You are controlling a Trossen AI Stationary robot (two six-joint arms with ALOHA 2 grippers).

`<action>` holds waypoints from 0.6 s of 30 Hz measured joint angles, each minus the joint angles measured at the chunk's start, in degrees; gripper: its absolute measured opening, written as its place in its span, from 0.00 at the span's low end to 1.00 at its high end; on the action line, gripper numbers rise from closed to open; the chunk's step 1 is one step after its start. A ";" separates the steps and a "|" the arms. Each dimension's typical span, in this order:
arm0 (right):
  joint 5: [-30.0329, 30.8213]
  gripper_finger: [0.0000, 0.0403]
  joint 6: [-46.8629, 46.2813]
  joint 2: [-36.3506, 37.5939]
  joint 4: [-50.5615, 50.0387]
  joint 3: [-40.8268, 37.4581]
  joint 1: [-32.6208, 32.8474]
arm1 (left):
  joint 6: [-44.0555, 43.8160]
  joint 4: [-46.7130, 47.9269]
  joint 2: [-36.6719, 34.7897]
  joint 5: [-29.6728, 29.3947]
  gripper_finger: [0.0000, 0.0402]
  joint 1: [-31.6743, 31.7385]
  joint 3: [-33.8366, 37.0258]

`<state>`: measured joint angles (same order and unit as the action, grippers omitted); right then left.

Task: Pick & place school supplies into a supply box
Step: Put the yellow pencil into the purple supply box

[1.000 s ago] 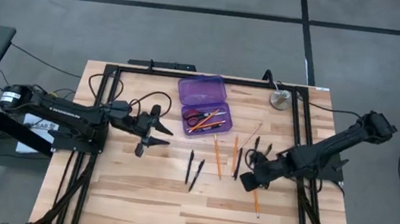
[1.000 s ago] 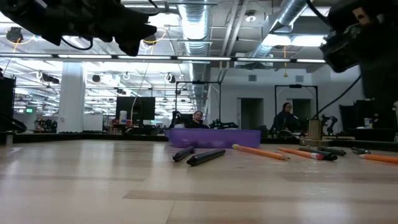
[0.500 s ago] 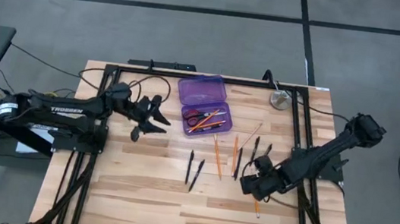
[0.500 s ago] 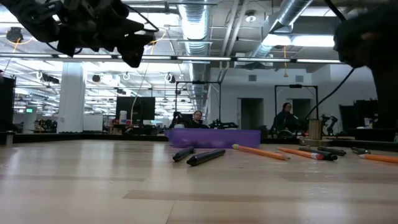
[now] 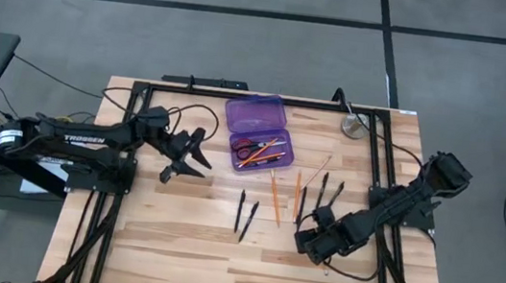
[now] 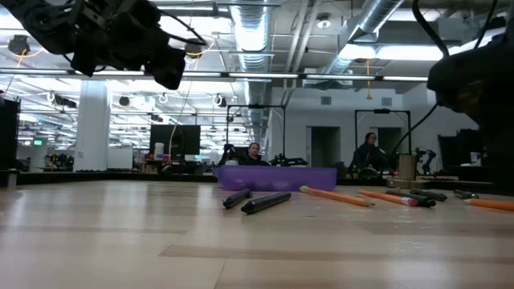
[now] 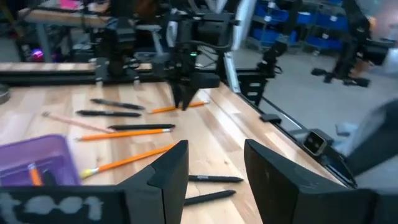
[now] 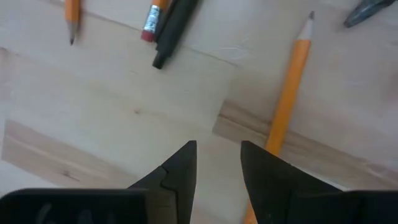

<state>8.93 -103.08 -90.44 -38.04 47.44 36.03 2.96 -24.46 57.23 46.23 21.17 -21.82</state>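
The purple supply box (image 5: 262,146) lies open at the table's far middle, its lid (image 5: 254,114) flat behind it; red-handled scissors (image 5: 245,145) and pencils lie inside. Loose orange pencils (image 5: 275,197) and black pens (image 5: 244,216) lie flat on the wood nearer the front. My right gripper (image 8: 217,163) points down, open, low over bare wood right of the pens; one orange pencil (image 8: 289,93) lies just beside one finger, not between them. My left gripper (image 5: 196,152) hangs open and about level, left of the box, holding nothing.
A round grey metal disc (image 5: 354,126) sits at the far right. A black frame rail (image 5: 239,95) runs round the table's far and side edges. Bare wood lies along the near edge. People and benches show in the room beyond the table (image 6: 255,152).
My left gripper has swung toward the far edge and turned its fingers toward the near edge, staying open. My right gripper has sunk toward the table and drawn toward the near edge, tipping more steeply downward. No supply has moved.
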 joint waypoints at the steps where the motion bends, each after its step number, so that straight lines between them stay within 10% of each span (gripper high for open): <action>1: -0.01 0.30 0.01 0.01 0.13 0.00 0.00 | 1.00 0.58 0.00 0.20 0.36 -0.34 0.00; 18: -4.40 0.30 1.53 0.16 -3.42 0.00 0.00 | 5.14 4.67 0.00 0.01 0.36 -2.54 0.00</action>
<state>4.53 -101.55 -90.28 -41.46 47.44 36.03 8.10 -19.79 57.23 46.24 18.63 -21.82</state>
